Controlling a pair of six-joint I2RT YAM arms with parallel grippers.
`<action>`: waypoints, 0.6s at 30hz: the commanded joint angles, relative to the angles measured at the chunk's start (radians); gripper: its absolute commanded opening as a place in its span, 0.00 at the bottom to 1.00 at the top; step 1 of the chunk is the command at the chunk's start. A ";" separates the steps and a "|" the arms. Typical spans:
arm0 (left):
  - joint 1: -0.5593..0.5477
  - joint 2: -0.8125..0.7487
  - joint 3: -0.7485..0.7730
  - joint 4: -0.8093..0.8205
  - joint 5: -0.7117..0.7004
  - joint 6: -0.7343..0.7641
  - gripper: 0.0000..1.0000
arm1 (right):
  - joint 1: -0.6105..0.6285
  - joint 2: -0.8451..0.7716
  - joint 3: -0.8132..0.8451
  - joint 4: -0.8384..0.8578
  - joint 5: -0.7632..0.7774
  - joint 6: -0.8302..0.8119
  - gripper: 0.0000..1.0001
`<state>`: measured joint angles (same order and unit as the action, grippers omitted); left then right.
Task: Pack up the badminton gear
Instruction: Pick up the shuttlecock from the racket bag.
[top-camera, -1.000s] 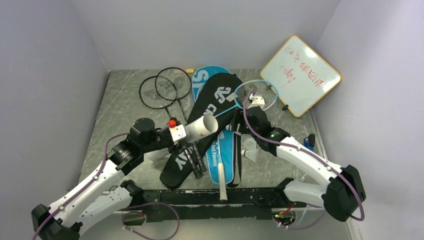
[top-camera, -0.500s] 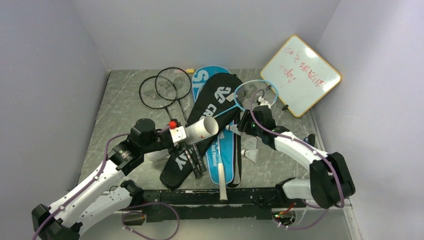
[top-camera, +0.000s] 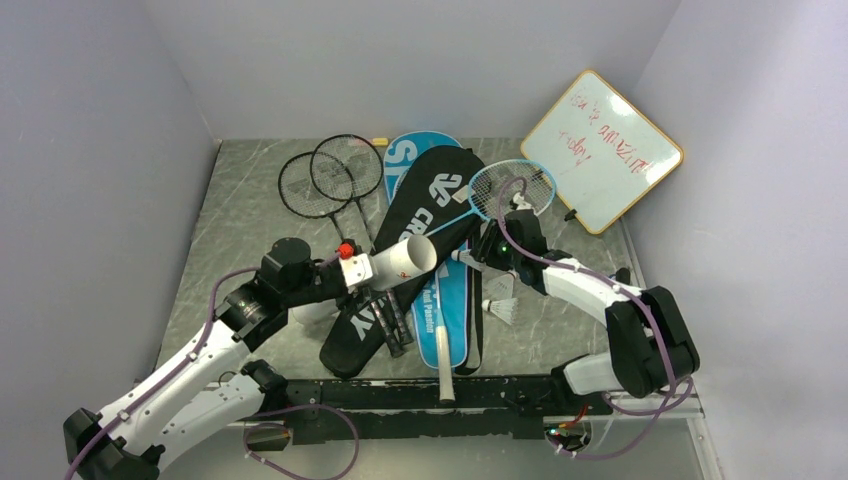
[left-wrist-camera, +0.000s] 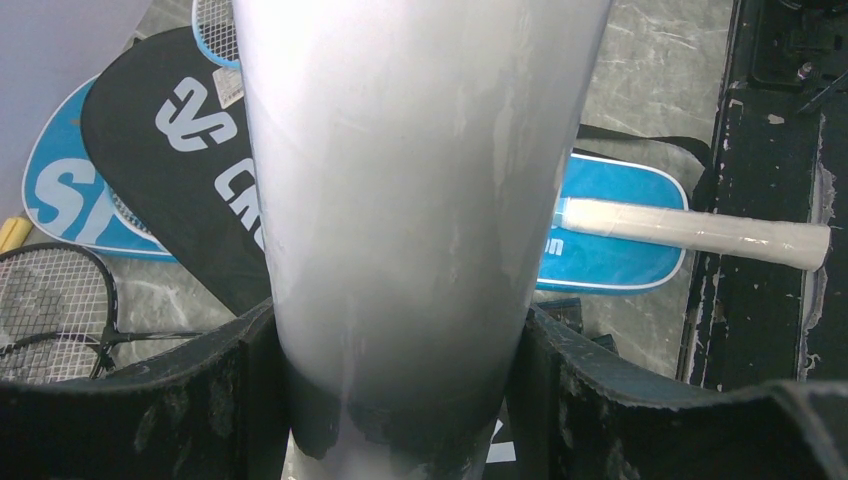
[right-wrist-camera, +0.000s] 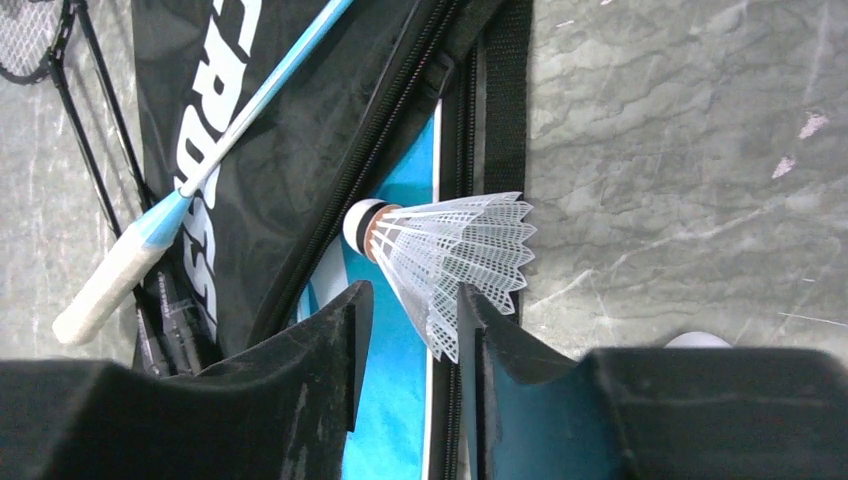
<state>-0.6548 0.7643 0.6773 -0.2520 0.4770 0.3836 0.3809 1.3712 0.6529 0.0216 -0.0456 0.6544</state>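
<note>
The shuttlecock (right-wrist-camera: 450, 255) sits over the zipper edge where the black cover (right-wrist-camera: 230, 120) overlaps the blue cover (left-wrist-camera: 620, 270). In the right wrist view its cork points to 9 o'clock and its feather skirt to 3 o'clock. The right gripper (right-wrist-camera: 412, 300) straddles the skirt with jaws apart: one of its fingers (right-wrist-camera: 490, 340) meets the feathers, while a gap shows on the other side, so no firm grip is confirmed. Holding it by the skirt leaves the cork free, presumably for cork-first insertion. In the top view, the white cardboard tube (left-wrist-camera: 410, 200) lies at 9 o'clock of the shuttlecock. The left gripper (left-wrist-camera: 395, 340) is clamped on the tube's lower body, and the tube's open mouth is raised toward 2 o'clock, apparently presented as the receptacle. Two further shuttlecocks (top-camera: 507, 312) wait on the table (top-camera: 250, 200) at 5 o'clock of the right gripper.
</note>
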 joint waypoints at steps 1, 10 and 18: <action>0.006 -0.013 0.004 0.047 0.026 0.019 0.17 | -0.005 0.016 0.034 0.052 -0.052 0.018 0.36; 0.008 -0.015 0.001 0.046 0.029 0.018 0.17 | -0.005 -0.040 0.098 -0.039 -0.088 -0.004 0.00; 0.010 -0.017 -0.002 0.043 0.034 0.018 0.17 | -0.005 -0.260 0.172 -0.196 -0.099 -0.084 0.00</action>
<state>-0.6502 0.7628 0.6773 -0.2523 0.4793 0.3836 0.3801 1.2423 0.7574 -0.1139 -0.1181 0.6277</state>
